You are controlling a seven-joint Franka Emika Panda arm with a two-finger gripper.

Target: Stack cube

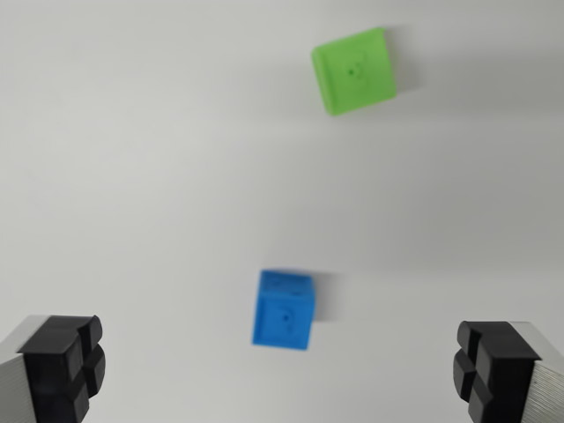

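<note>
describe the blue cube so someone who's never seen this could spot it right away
On the plain white table, look low in the wrist view, between the two black fingertips of the open gripper. The blue cube sits there, apart from the green cube near the top. Its colour sets it apart.

One cube (pixel 284 310) near, another cube (pixel 354 70) farther, rightward, well apart.

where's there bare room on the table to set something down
The whole wrist view's left, left of the green cube and blue cube, is bare white table. The stretch between the cubes is free too. Nothing is crowded; the open claw frames the bottom corners.
</note>
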